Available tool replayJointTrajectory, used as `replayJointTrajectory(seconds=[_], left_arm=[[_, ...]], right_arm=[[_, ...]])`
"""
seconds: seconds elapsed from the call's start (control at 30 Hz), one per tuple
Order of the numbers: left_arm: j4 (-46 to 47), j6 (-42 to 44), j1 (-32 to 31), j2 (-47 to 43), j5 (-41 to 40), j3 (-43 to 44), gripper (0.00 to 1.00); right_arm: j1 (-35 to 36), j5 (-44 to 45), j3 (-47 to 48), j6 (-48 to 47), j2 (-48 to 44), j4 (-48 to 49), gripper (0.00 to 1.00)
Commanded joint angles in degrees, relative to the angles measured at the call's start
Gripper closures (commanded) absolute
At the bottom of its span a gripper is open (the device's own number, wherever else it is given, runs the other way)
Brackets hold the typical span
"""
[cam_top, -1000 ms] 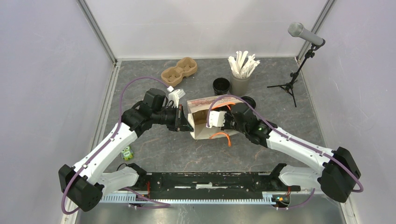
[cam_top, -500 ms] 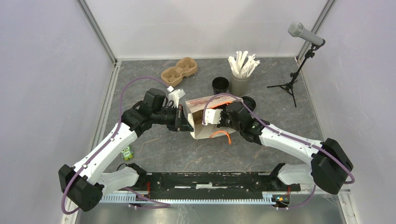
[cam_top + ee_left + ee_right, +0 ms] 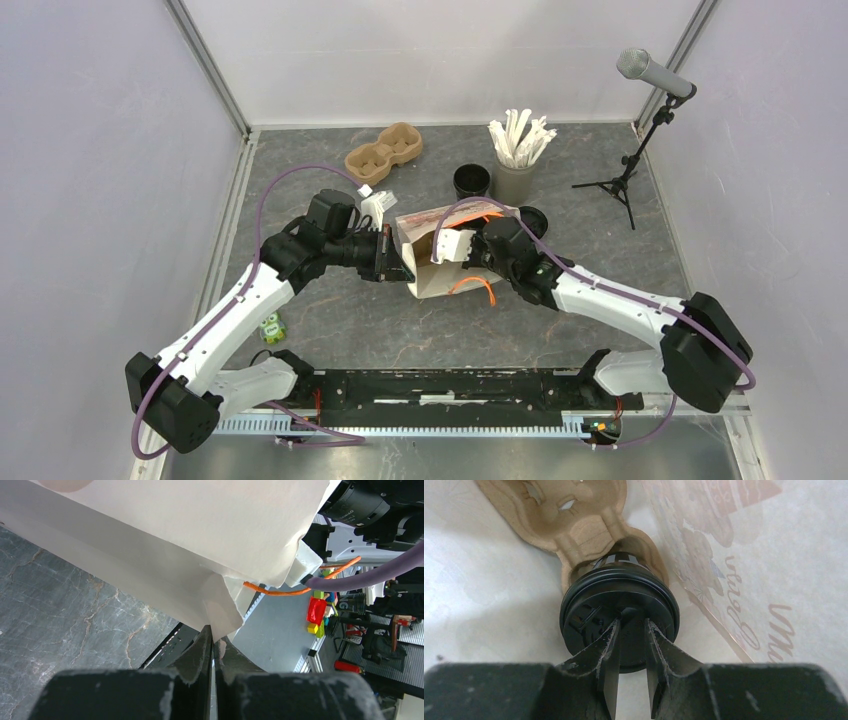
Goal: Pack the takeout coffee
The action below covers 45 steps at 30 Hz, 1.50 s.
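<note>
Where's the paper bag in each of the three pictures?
Top external: paper bag standing upright, mid-picture.
Left wrist: fills the upper frame, corner pinched by the left end effector.
Right wrist: its inner walls surround the view.
Shared landmark: orange handle, in top and left wrist only.

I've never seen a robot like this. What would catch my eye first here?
The paper bag in the middle of the table: the left gripper pinches its edge while the right arm reaches inside. In there, a black lidded coffee cup sits in a brown pulp carrier, with the right gripper poised right at its lid.
</note>
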Motion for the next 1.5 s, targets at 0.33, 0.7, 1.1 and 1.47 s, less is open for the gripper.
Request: replayJointTrajectory(seconds=[0.33,0.7,1.1,1.47], left_arm=[[1.1,2.5,-0.4,-0.4,2.3,1.3,0.91],[0.4,2.1,-0.4,-0.1,0.1,2.2,0.91],[0.4,1.0,-0.4,0.4,-0.1,3.3,0.91],[0.8,-1.5,-0.4,1.8,1.2,5.7,0.91]], right_arm=[[-0.3,2.0,-0.3,1.6,1.3,4.0,0.71],[-0.3,1.0,-1.0,1.8,-4.2,-0.1,0.71],[-0.3,-1.6,-1.6,3.4,-10.6,-4.9,0.71],[-0.3,-8.6,4.4,6.0,-11.9,-13.9,0.69]])
